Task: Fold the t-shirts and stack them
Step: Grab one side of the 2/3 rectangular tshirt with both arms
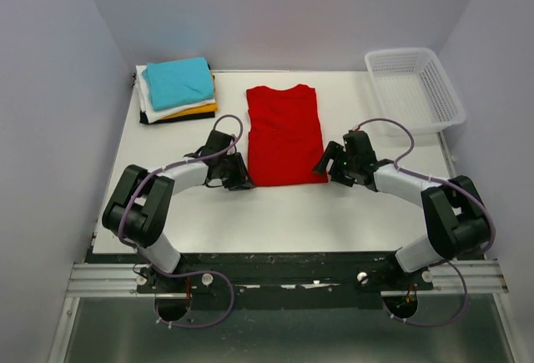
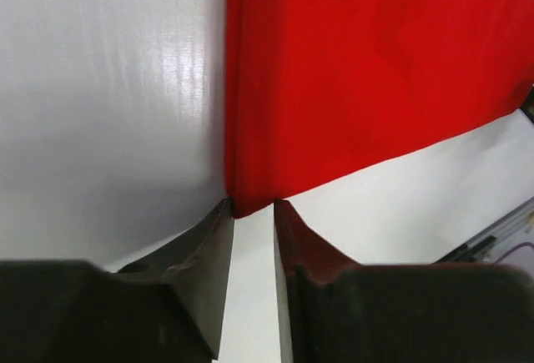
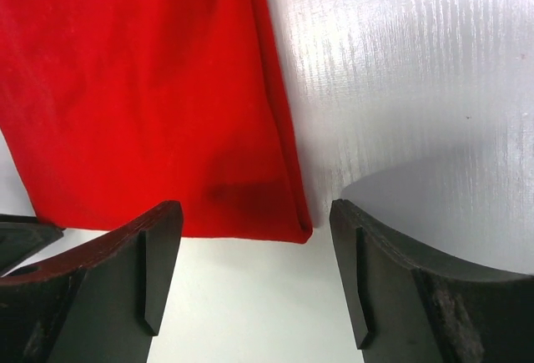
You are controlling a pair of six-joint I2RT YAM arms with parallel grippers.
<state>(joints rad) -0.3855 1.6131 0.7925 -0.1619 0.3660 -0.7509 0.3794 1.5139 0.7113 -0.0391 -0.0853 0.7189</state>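
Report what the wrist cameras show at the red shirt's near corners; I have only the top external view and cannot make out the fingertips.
Observer: In the left wrist view, the left gripper has its fingers only a narrow gap apart. Its tips are right at the red shirt's near left corner, with bare table showing between them.
Operator: Give me the right side.
Observer: In the right wrist view, the right gripper stands wide open. The near right corner lies flat between its fingers, and nothing is pinched.
Operator: Check that edge.
Observer: The shirt's right edge looks doubled over, a fold lying flat on the table.
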